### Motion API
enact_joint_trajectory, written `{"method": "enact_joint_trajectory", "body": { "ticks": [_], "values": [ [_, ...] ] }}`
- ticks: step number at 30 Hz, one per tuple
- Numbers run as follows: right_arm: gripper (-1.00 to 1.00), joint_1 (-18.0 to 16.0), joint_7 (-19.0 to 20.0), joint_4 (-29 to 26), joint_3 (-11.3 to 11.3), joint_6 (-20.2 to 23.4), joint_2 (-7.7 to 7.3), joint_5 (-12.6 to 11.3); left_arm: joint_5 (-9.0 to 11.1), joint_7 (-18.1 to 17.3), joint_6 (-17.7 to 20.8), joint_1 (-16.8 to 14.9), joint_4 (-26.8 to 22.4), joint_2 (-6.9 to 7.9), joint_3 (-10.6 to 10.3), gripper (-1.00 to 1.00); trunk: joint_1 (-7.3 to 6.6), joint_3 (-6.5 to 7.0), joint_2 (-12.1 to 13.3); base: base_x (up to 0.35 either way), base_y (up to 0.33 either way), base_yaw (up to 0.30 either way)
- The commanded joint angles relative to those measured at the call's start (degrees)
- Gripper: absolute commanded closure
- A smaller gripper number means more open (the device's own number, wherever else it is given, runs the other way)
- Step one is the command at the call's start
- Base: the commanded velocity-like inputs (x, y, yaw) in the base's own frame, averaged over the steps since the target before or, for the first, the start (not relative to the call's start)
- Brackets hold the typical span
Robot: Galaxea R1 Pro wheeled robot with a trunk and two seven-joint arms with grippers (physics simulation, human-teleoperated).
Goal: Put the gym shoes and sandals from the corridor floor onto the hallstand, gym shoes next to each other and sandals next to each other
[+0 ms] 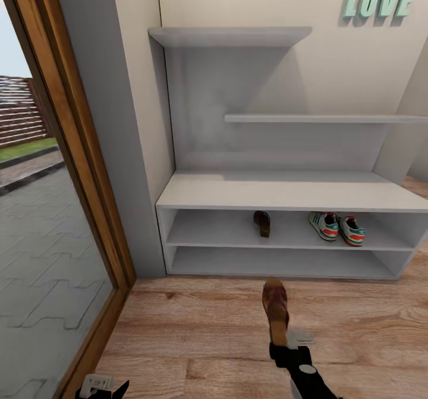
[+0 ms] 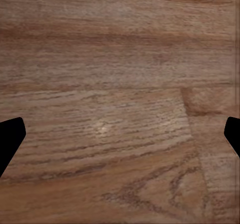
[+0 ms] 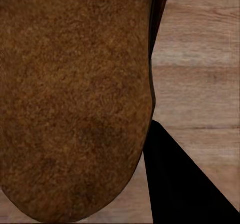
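At lower centre, with right gripper (image 1: 284, 347) pinching the second sandal (image 1: 276, 311): keep level, slide onto hallstand (image 1: 285, 192) beside shelved sandal (image 1: 262, 223), left gripper (image 1: 98, 386) spread idle.

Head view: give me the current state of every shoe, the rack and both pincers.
Gym shoes: side by side on the rack's upper tier, right part.
Sandal on rack: same tier, left of the gym shoes.
Second sandal: held above the floor by the right pincer.
Left pincer: open, empty, over the floor.
Hallstand: lower tier empty.
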Motion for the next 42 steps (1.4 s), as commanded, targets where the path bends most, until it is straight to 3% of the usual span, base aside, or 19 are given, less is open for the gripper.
{"method": "enact_joint_trajectory", "body": {
  "ticks": [1,2,3,4,5,9,15,20,34,37,42],
  "values": [
    [1.00,-0.2,-1.0,-1.4,0.0,2.2,1.05,1.0,-0.7,-0.3,-0.3,0.0,0.0,-0.11,0.4,-1.00,-0.01,-0.06,0.0,0.000,0.000,0.000],
    [1.00,-0.7,-2.8,-3.6,0.9,5.8,2.86,2.1,-1.0,-0.3,-0.3,0.0,0.0,-0.22,0.0,-1.00,-0.01,-0.06,0.0,0.000,0.000,0.000],
    [1.00,-1.1,-3.7,-4.5,1.5,7.3,3.70,2.5,-1.2,-0.3,-0.3,0.0,0.0,-0.27,-0.3,-1.00,-0.01,-0.06,0.0,0.000,0.000,0.000],
    [1.00,-2.4,-5.7,-6.6,3.1,11.1,5.84,3.3,-1.7,-0.3,-0.3,0.0,0.0,-0.42,-1.2,-1.00,-0.01,-0.06,0.0,0.000,0.000,0.000],
    [1.00,-3.6,-6.6,-7.3,4.0,13.0,6.02,3.5,-1.9,-0.3,-0.4,0.0,0.0,-0.60,-1.7,-1.00,-0.01,-0.06,0.0,0.000,0.000,0.000],
    [1.00,-9.8,-8.0,-7.4,5.8,17.7,6.02,3.8,-2.2,-0.3,-0.4,0.0,-0.1,-1.24,-3.0,-1.00,-0.01,-0.06,0.0,0.000,0.000,0.000],
    [1.00,-13.6,-8.0,-7.2,6.1,20.8,6.02,3.7,-2.3,-0.3,-0.2,-0.1,-0.6,-2.82,-4.3,-1.00,-0.01,-0.06,0.0,0.000,0.000,0.000],
    [1.00,-13.9,-7.8,-6.9,7.1,21.2,6.02,3.7,-2.3,-0.3,-0.3,-0.1,-0.7,-3.10,-4.9,-1.00,-0.01,-0.06,0.0,0.000,0.000,0.000],
    [1.00,-14.0,-7.9,-7.1,7.4,21.2,6.02,3.8,-2.3,-0.3,-0.4,-0.1,-0.8,-3.18,-5.1,-1.00,-0.01,-0.32,0.0,0.000,0.000,0.000],
    [1.00,-14.0,-7.9,-7.2,7.3,21.1,6.02,3.8,-2.3,-0.3,-0.4,-0.1,-0.8,-3.16,-5.2,-1.00,-0.01,-0.58,0.0,0.000,0.000,0.000],
    [1.00,-14.0,-7.9,-7.3,7.3,21.1,6.02,3.8,-2.3,-0.3,-0.3,-0.1,-0.7,-3.16,-5.2,-1.00,0.12,-2.13,-0.1,0.000,0.000,0.000]
  ]
}}
